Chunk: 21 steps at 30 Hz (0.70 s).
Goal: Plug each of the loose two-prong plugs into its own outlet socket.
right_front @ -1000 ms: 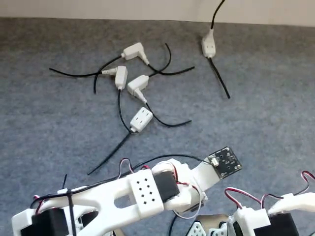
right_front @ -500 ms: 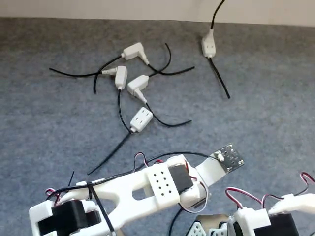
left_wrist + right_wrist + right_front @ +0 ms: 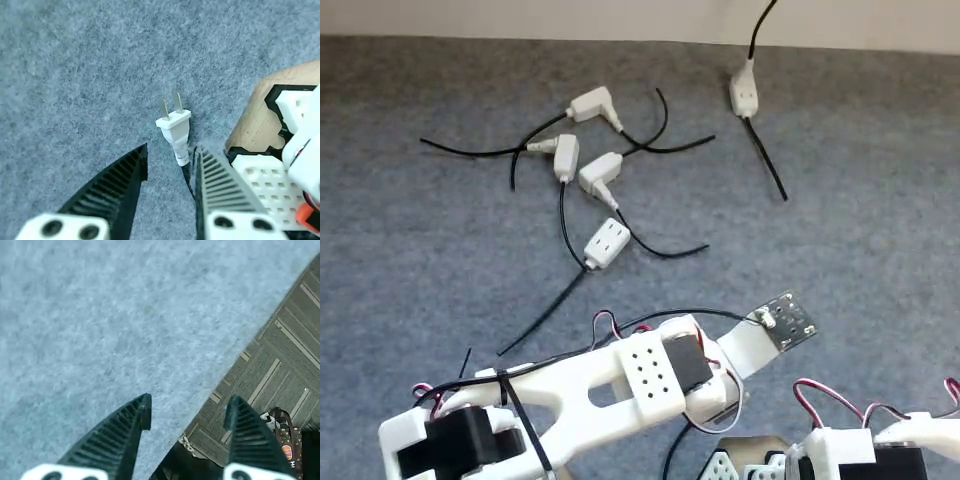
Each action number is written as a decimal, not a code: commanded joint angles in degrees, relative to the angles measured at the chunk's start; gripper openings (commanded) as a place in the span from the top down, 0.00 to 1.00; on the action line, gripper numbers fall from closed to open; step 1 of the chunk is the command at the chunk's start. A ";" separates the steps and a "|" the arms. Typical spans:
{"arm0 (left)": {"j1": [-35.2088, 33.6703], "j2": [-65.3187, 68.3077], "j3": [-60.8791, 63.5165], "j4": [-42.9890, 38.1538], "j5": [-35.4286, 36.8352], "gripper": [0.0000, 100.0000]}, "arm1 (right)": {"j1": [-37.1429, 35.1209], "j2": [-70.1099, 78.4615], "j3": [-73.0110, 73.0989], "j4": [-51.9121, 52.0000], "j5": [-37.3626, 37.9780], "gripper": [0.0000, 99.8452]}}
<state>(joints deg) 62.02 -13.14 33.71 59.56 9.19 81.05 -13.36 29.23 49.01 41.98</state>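
- Four plugs are already in sockets, as far as I can see. Only one plug and one socket on the grey tabletop [image 3: 860, 220] are still free, so I'd say the job is near its end.
- The left fingers [image 3: 117, 192] stand open, pointing down at the tabletop. A two-prong plug [image 3: 173, 125] lies just beyond their tips, and its black cord runs back between them. They are not closed on it.
- That plug is white and short-bodied, with two flat metal prongs pointing away from the fingers. It lies flat, close beside the wooden base [image 3: 250, 125] that the arms stand on.
- The right fingers [image 3: 112, 440] are open too, with nothing between them. They hang over the edge of the tabletop, where the floor [image 3: 280, 365] shows.
- Farther out, an outlet socket [image 3: 605, 242] lies face up with its slots showing.
- A second socket [image 3: 744, 93] lies near the far edge, with a black cord at each end. I see a white plug body seated in it.
- Beyond the first socket sit three more white sockets on tangled black cords. Each has a plug seated in it, and I cannot make out prongs.
- What's left, by my reckoning, is the one loose plug: grip it, carry it to the free socket, line up the prongs and press it home.
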 commanded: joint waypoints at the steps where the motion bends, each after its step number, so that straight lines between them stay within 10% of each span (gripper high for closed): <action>1: -0.57 -0.04 -2.07 0.53 0.26 0.84 | 0.13 -0.40 2.07 -1.80 2.11 0.76; 21: -0.57 27.82 -26.15 14.15 0.09 0.84 | -1.45 -0.48 3.65 -1.45 2.11 0.76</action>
<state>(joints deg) 62.02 9.98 15.08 69.32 9.19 80.44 -13.36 33.01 48.57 43.30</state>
